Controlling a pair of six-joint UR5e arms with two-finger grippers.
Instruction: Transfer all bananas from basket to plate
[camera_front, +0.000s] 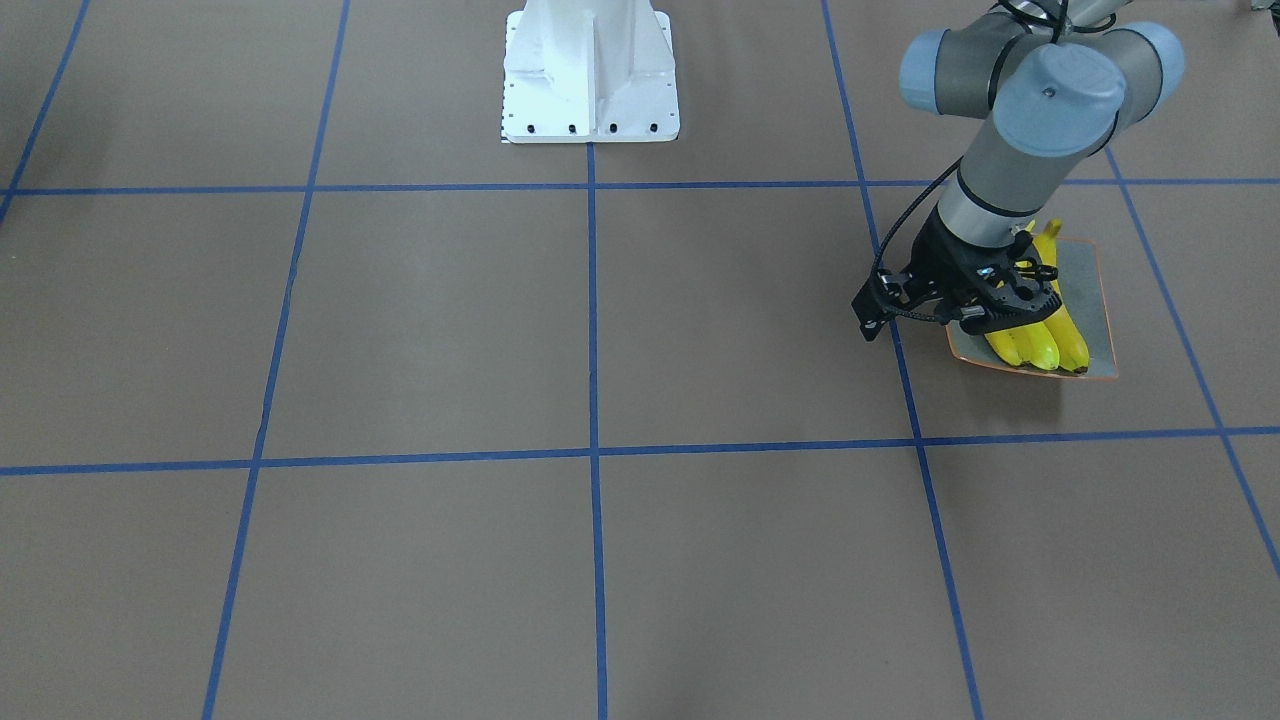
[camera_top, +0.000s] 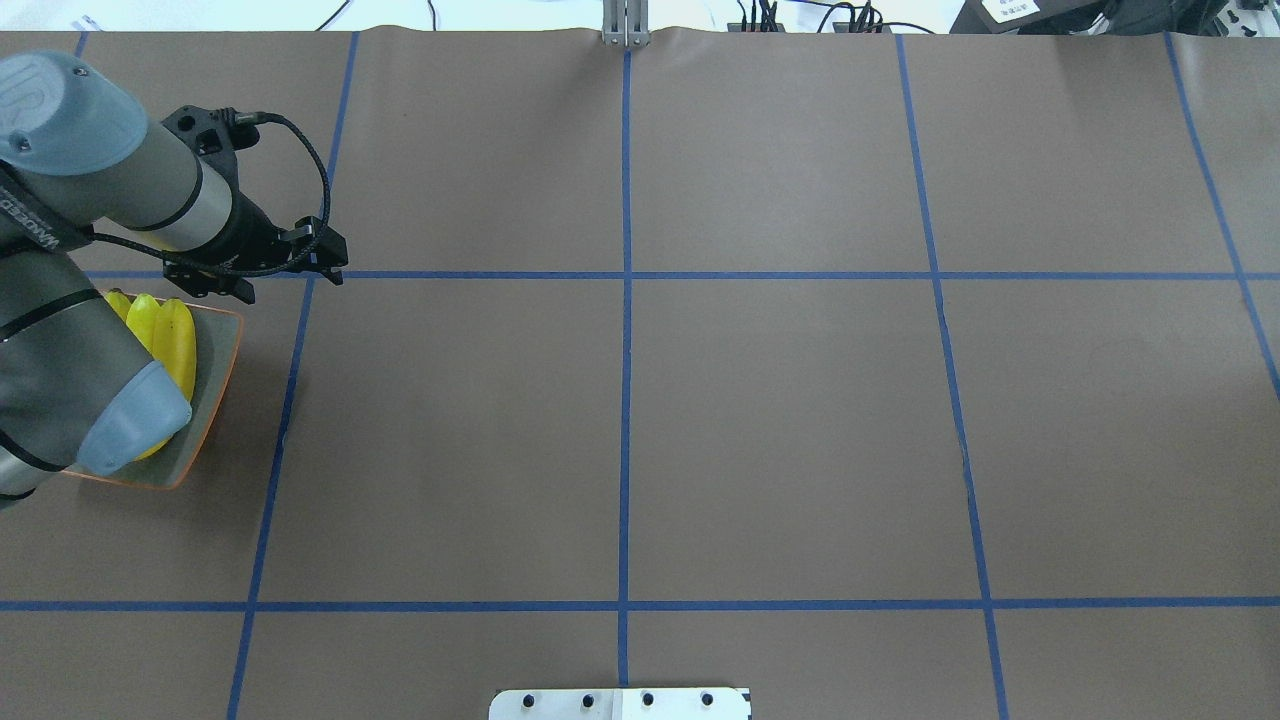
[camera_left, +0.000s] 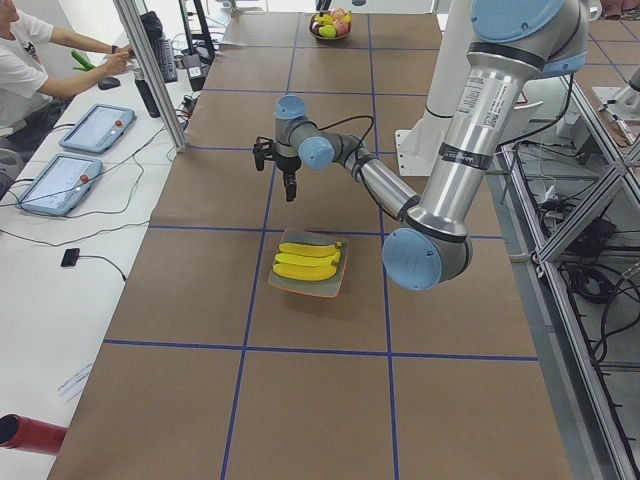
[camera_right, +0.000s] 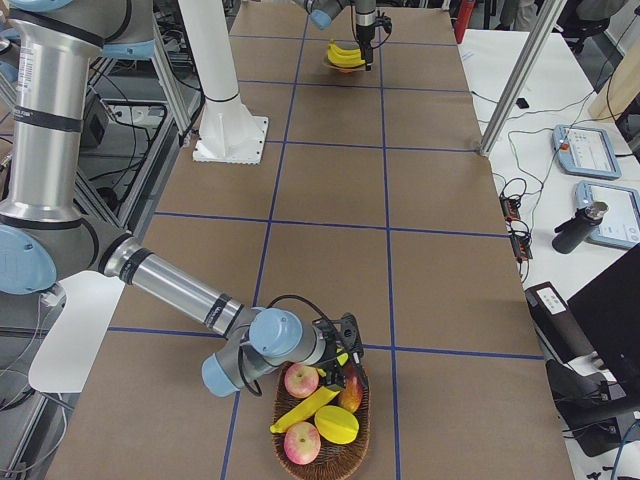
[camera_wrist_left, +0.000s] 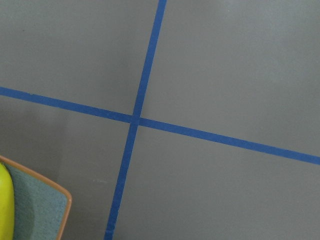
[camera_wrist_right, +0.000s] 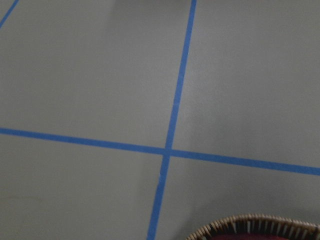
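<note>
Three bananas (camera_front: 1040, 345) (camera_top: 178, 335) lie side by side on the grey-green, orange-rimmed plate (camera_front: 1095, 300) (camera_top: 215, 390) at the table's left end. My left gripper (camera_front: 1005, 310) (camera_top: 212, 288) hangs just past the plate's far edge, looks open and holds nothing. Its wrist view shows a plate corner (camera_wrist_left: 35, 210) and a sliver of banana (camera_wrist_left: 4, 210). At the other end, one banana (camera_right: 305, 408) lies in the wicker basket (camera_right: 345, 460) among other fruit. My right gripper (camera_right: 345, 362) hovers at the basket's rim (camera_wrist_right: 250, 222). It is open.
Apples (camera_right: 300, 380) and a yellow fruit (camera_right: 343, 423) share the basket. The white robot base (camera_front: 590, 75) stands at the table's robot-side edge. A person (camera_left: 30, 60) sits at a side desk with tablets (camera_left: 70, 180), behind an aluminium post (camera_left: 150, 70).
</note>
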